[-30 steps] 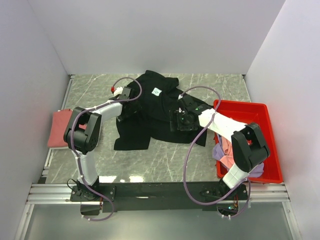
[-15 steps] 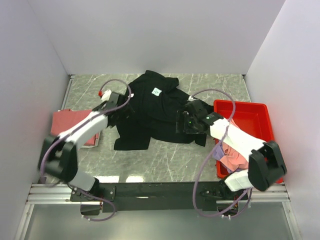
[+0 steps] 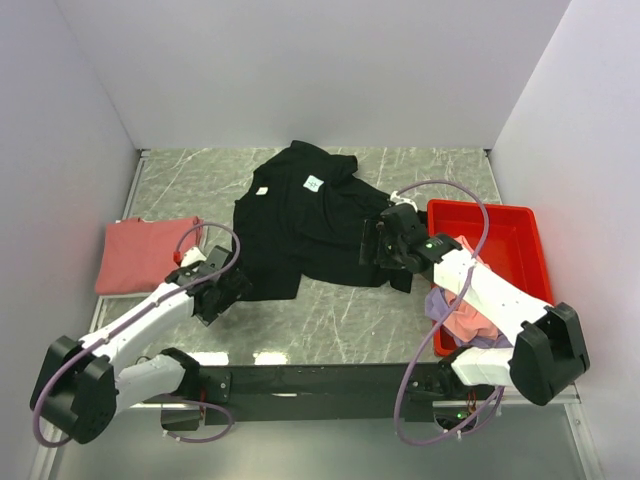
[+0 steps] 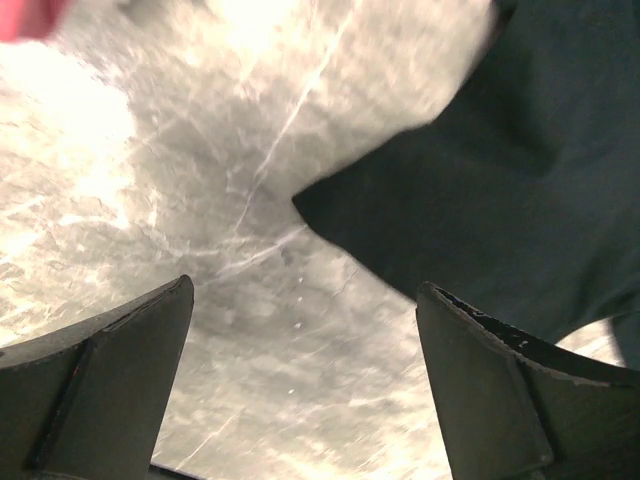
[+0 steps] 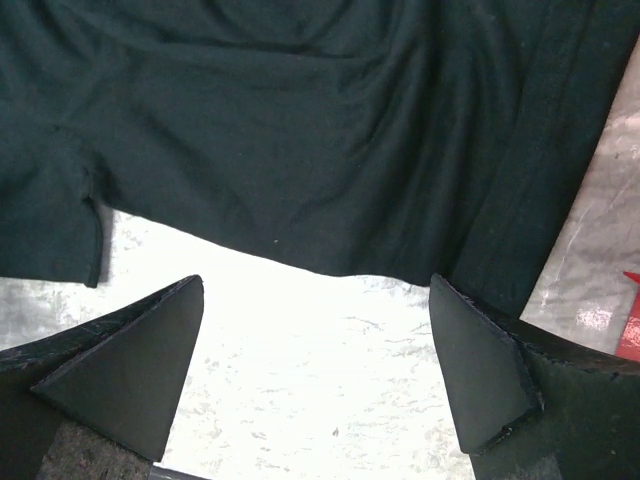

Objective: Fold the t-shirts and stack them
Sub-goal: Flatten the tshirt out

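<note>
Top view: L arm lies low and stretched out from its base at the near left, elbow close to the table (image 3: 330,310), forearm angled far-right. The left gripper (image 3: 225,290) sits at the near-left corner of the black t-shirt (image 3: 300,220); can't tell from here whether it touches the cloth. R arm reaches from the near-right base up and left past the red bin (image 3: 500,235). The right gripper (image 3: 372,245) is over the shirt's right edge, just left of the bin. The black t-shirt is spread loosely mid-table w/ its white neck label (image 3: 314,183) facing up toward the far side. The salmon-red t-shirt (image 3: 145,255) lies folded flat at the left edge, close to the left gripper and well apart from the right one. The pink t-shirt (image 3: 462,318) and lavender t-shirt (image 3: 438,302) are bunched in the near end of the bin.

L wrist view: left gripper (image 4: 300,400) has fingers (image 4: 110,370) spread wide, nothing between them. A corner of the black t-shirt (image 4: 500,180) lies ahead and right on the marble, apart from the pads. Pic is blurred.

R wrist view: right gripper (image 5: 315,370) also spread, nothing held. The black t-shirt (image 5: 300,130) fills the far part; its hem runs just ahead of the fingertips (image 5: 120,370), w/ bare table between them. A bit of the bin shows at the far right edge.
</note>
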You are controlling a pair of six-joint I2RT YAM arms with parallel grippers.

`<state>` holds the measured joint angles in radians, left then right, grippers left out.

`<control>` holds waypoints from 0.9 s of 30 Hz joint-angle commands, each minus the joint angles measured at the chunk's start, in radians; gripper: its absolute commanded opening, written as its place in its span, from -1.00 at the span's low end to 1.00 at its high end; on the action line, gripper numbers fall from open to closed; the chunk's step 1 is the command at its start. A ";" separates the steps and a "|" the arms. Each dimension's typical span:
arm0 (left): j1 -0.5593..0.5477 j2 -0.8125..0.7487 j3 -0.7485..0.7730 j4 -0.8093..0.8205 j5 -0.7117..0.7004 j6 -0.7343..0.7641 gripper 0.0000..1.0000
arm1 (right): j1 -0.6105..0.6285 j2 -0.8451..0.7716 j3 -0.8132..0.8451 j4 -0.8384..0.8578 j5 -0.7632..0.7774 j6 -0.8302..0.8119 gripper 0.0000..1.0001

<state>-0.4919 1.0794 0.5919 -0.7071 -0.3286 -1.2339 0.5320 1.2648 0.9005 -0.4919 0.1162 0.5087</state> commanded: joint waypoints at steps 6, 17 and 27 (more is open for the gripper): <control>0.024 0.034 0.036 0.041 -0.080 -0.027 0.72 | -0.009 -0.051 -0.009 0.035 0.033 0.008 0.99; 0.059 0.177 0.052 0.155 -0.027 0.062 0.53 | -0.018 -0.030 -0.014 0.041 0.028 0.004 0.98; 0.087 0.296 0.094 0.184 0.016 0.143 0.24 | -0.026 -0.010 -0.018 0.036 0.028 0.001 0.98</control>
<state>-0.4080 1.3415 0.6609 -0.5617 -0.3557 -1.1393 0.5159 1.2495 0.8894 -0.4816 0.1265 0.5083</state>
